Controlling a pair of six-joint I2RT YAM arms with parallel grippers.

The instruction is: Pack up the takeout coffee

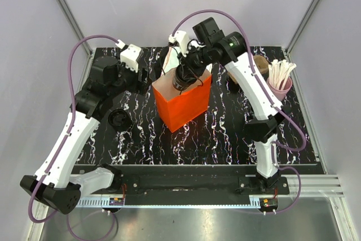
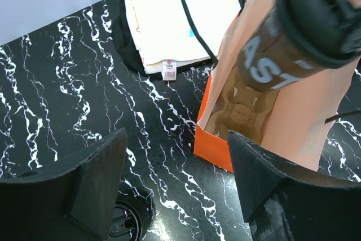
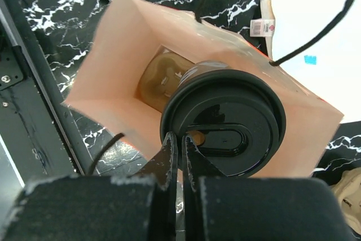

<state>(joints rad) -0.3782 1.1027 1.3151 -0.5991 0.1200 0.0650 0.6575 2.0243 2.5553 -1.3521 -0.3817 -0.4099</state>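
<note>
— Hanging over the open mouth of the orange paper bag [image 1: 186, 108], the takeout coffee [image 1: 181, 79], a small dark cup with a black lid, is tilted. Its base is inside the bag and its lid is above the rim. I have it in the right tool [image 3: 180, 139], whose fingers are pinched almost together on the lid's edge.

— How much of the packing is done?

— I judge it well along but not finished. The cup is only partly in and I have not let go. What is left is to lower it, open the fingers and lift clear.

— And the other arm?

— The left tool [image 2: 175, 167] is wide open and holds nothing. It hovers above the black, white-veined tabletop [image 1: 225, 139] just left of the bag.

— What does each camera add?

— Only the overhead view shows both arms, plus a pink cup of white sticks [image 1: 280, 83] at the far right, well apart from the bag. The left wrist view best shows the cup's side, with pale letters on it, and how steeply it leans. A ribbed round black stack [image 2: 127, 221] also lies there beside the left tool. The right wrist view looks down on the lid and into the bag. A brown tray lies on the bag's floor.
</note>
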